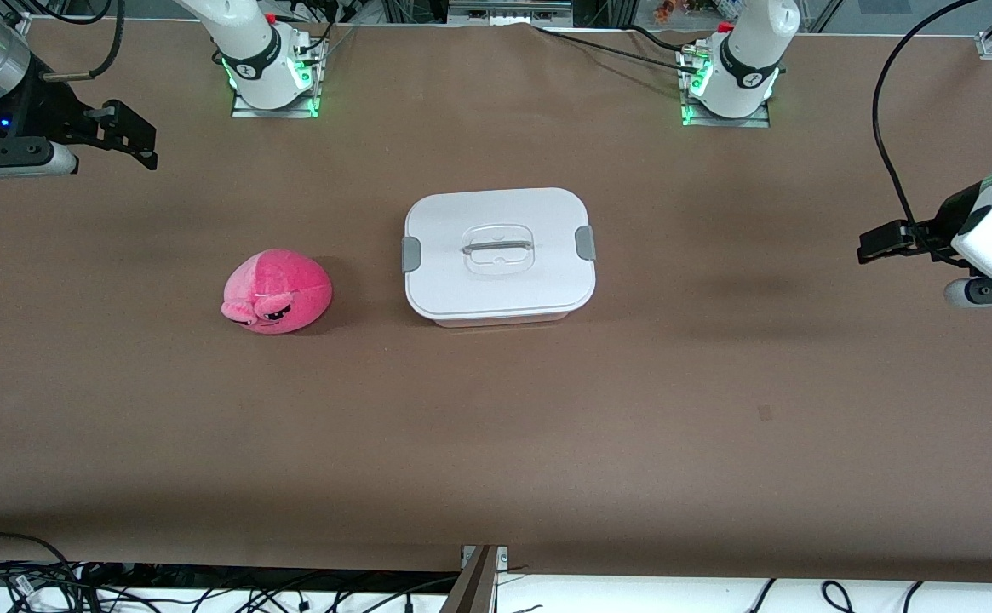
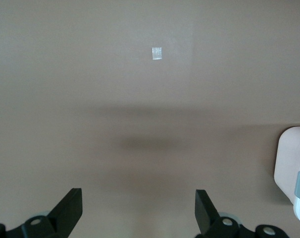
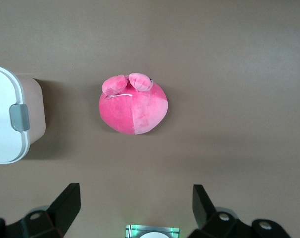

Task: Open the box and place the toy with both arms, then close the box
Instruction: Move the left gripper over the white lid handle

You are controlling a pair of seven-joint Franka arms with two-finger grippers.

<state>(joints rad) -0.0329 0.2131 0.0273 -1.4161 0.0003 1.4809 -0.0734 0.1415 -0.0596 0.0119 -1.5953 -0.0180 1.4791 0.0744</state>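
Note:
The box [image 1: 538, 281] stands in the middle of the table, its white lid down, a grey clip [image 1: 411, 254] at each end and a clear handle [image 1: 497, 247] on top. The pink plush toy [image 1: 277, 292] lies beside it toward the right arm's end, well apart from it. My right gripper [image 1: 140, 143] hangs open and empty over bare table at that end; its wrist view shows the toy [image 3: 134, 106] and the box's end [image 3: 11, 119] ahead of the fingers [image 3: 66, 206]. My left gripper [image 1: 874, 241] hangs open and empty over the other end, with the box's corner [image 2: 291, 168] at its view's edge.
The arm bases [image 1: 270, 64] [image 1: 734, 72] stand along the edge farthest from the front camera. Cables [image 1: 19, 583] lie below the nearest edge. A small pale square [image 2: 157, 52] marks the brown table under the left gripper.

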